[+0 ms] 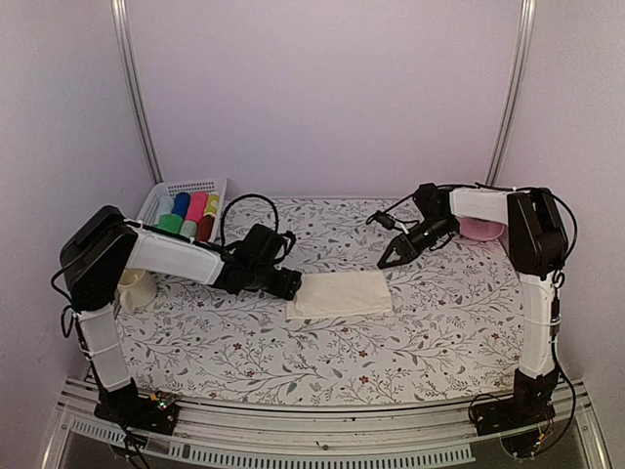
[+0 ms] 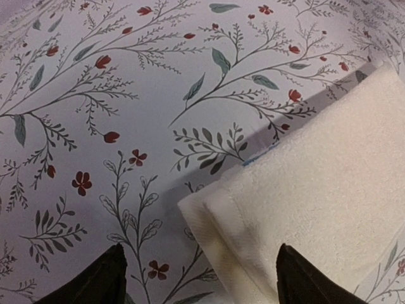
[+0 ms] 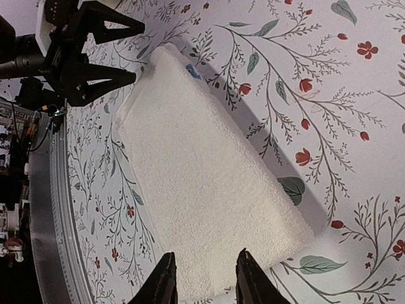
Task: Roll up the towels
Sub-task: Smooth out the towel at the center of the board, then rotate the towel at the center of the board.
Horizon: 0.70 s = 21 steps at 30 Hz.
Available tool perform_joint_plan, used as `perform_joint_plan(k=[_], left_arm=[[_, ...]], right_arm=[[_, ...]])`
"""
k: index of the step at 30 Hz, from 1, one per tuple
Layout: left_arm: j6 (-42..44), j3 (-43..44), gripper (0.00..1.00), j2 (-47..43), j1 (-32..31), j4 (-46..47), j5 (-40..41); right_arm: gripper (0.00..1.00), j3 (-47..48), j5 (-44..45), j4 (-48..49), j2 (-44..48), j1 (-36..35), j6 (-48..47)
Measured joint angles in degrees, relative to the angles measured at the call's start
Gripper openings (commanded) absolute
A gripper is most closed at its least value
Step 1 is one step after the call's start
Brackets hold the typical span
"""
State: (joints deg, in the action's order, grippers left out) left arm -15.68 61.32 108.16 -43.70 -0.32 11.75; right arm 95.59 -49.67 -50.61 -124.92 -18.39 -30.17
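Left end effector (image 1: 286, 283) gaping at towel (image 1: 342, 293) left edge; right end effector (image 1: 389, 258) slightly parted, empty. Risk: snags top layer only, towel unfolds.

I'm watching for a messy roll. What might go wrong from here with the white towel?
The open left claw sits at just one corner of the folded cream towel, so closing may catch only that corner and start a skewed roll. Its layered edge shows there; the top layer alone might lift. The right claw hangs clear of it, so nothing pins it and it may slide.
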Motion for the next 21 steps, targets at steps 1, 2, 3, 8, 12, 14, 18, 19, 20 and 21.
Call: perform_joint_plan(k=[1,2,3,8,12,14,18,19,20,21], left_arm=[[-0.09,-0.17,0.81,0.24,-0.15,-0.11,-0.2],[-0.22,-0.22,0.8,0.63,-0.37,-0.26,-0.35],[-0.33,-0.22,0.79,1.11,-0.63,-0.39,-0.42],[-0.85,-0.76,0.72,2.23,-1.42,-1.36,0.09],[-1.38,-1.25,0.72,2.23,-1.44,-1.6,1.27],[-1.6,-1.27,0.72,2.25,-1.44,-1.75,1.79],[-1.68,-0.31,0.73,3.65,-1.51,-1.62,2.54],[-1.51,0.59,0.73,4.44,-1.53,-1.4,2.82],[-1.29,1.66,0.73,5.31,-1.55,-1.27,3.1],[-0.94,2.73,0.73,6.21,-1.55,-1.03,3.37]], right_arm=[[0.36,-0.11,0.79,0.5,0.24,-0.33,0.33],[0.38,-0.33,1.73,1.11,0.57,-0.61,0.57],[0.4,-0.55,2.58,1.51,0.96,-0.85,0.76],[0.44,-1.6,6.32,3.5,3.06,-1.55,1.14],[0.47,-1.62,9.35,5.11,4.24,-1.88,1.33],[0.48,-1.66,10.49,5.79,4.48,-1.97,1.4],[0.5,-2.08,11.98,6.47,4.63,-2.38,1.49],[0.52,-2.19,12.35,6.58,4.63,-2.54,1.53],[0.52,-2.27,12.79,6.69,4.66,-2.67,1.51],[0.54,-2.32,13.2,6.86,4.66,-2.82,1.46]])
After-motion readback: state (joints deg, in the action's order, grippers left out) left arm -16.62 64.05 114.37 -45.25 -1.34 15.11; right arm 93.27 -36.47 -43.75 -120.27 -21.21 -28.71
